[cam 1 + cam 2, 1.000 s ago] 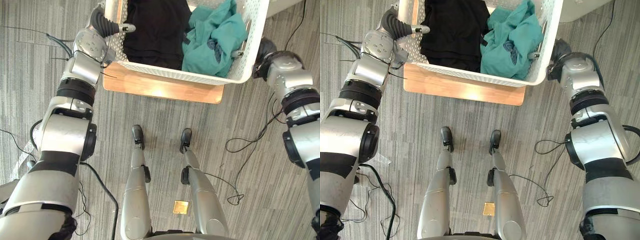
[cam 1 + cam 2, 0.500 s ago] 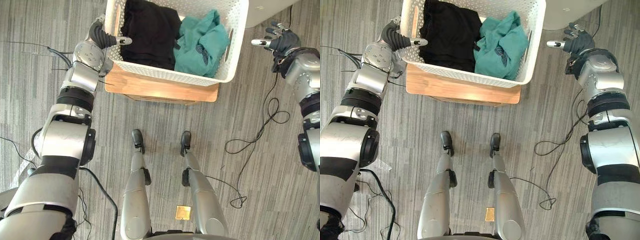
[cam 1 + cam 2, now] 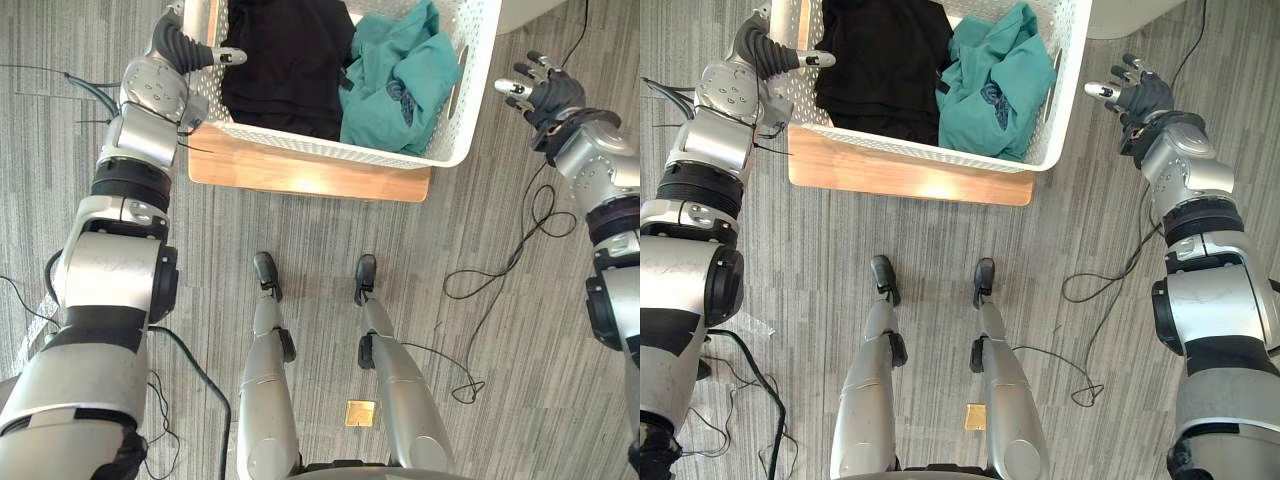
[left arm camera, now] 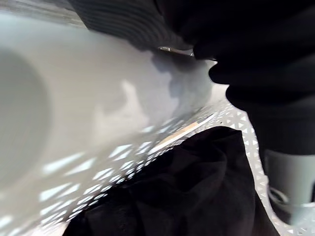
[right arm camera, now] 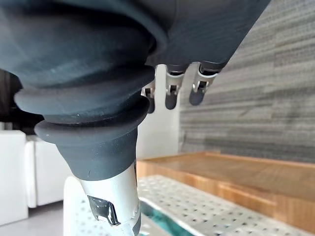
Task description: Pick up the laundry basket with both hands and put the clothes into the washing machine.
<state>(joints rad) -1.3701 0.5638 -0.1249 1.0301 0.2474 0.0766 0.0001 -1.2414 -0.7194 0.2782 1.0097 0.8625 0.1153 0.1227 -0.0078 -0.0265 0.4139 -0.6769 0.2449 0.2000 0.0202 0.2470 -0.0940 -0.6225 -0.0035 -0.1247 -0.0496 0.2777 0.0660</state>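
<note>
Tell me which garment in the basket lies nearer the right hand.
The teal garment, bunched against the basket's right wall, on the right hand's side; the black garment lies toward the left hand.

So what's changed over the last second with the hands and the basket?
The right hand has come away from the laundry basket and moved out to the right, still open. The left hand is still hooked over the left rim, thumb inside. The basket still sits on the wooden stand, clothes inside.
</note>
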